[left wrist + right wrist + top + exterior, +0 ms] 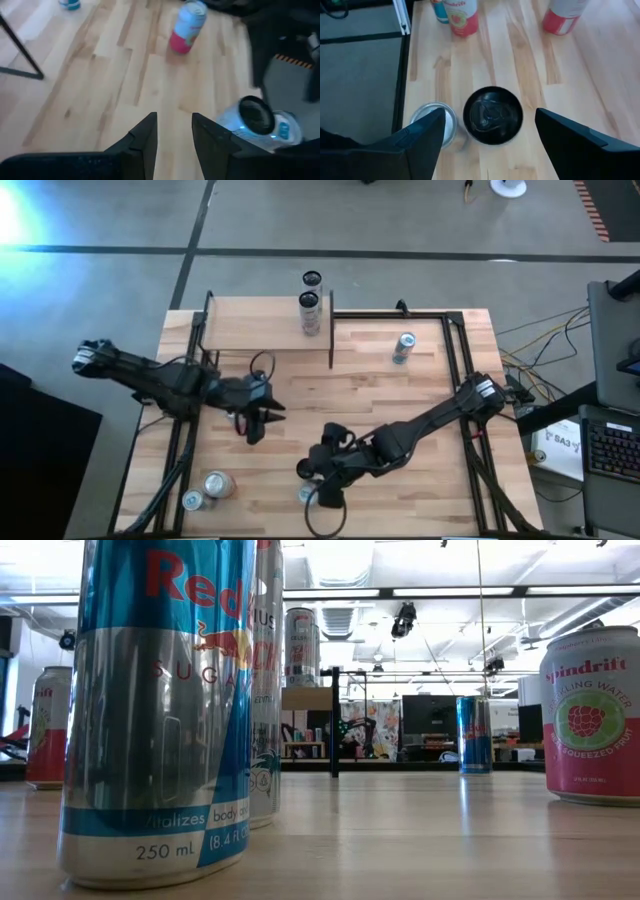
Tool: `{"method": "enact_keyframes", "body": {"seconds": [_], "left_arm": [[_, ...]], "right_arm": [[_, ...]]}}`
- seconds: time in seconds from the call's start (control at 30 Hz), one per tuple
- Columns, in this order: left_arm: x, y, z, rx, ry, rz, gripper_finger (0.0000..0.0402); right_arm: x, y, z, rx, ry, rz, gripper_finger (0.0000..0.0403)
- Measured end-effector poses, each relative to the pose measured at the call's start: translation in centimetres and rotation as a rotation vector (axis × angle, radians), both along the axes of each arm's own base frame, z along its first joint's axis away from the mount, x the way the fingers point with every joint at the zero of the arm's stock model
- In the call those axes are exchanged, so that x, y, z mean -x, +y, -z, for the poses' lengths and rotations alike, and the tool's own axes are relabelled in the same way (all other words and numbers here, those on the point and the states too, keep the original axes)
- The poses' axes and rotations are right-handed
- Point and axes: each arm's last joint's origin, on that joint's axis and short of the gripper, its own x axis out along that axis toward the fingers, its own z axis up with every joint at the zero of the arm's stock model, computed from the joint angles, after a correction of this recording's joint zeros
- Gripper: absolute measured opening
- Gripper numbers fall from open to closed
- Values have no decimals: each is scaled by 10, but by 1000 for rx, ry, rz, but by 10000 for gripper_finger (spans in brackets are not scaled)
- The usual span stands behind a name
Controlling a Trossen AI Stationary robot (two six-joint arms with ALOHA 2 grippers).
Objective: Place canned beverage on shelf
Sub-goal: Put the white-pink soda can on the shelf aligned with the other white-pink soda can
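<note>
The shelf [265,330], a light-wood board with dark end panels, stands at the table's far left-centre. Two cans stand on its right end, one behind the other. My right gripper [322,480] is open near the front edge. In the right wrist view its fingers [420,145] stand on either side of an upright dark-topped can [492,116] without touching it. A silver-topped can [437,122] stands close beside that can. My left gripper [255,425] hangs over the table's left-centre, its fingers [145,135] a little apart and empty.
Two cans [218,484] [193,500] stand at the near left corner. Another can [403,347] stands right of the shelf. Dark frame rails [460,370] run along both table sides. Bare wood lies at the centre.
</note>
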Motion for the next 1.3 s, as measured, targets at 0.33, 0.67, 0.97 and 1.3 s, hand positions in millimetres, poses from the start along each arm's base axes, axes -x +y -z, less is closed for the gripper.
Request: {"method": "enact_keyframes", "body": {"seconds": [0.33, 0.67, 0.97, 1.3], "left_arm": [[10, -24, 12, 65, -2, 6, 98], [10, -26, 12, 97, -1, 23, 169], [12, -25, 16, 88, 41, 31, 292], [15, -24, 20, 55, 84, 39, 291]], "right_arm": [[-2, -3, 25, 12, 10, -9, 332], [-10, -8, 39, 19, 15, -32, 393], [-24, -12, 60, -27, 34, 24, 389], [-22, -18, 50, -43, 27, 59, 248]]}}
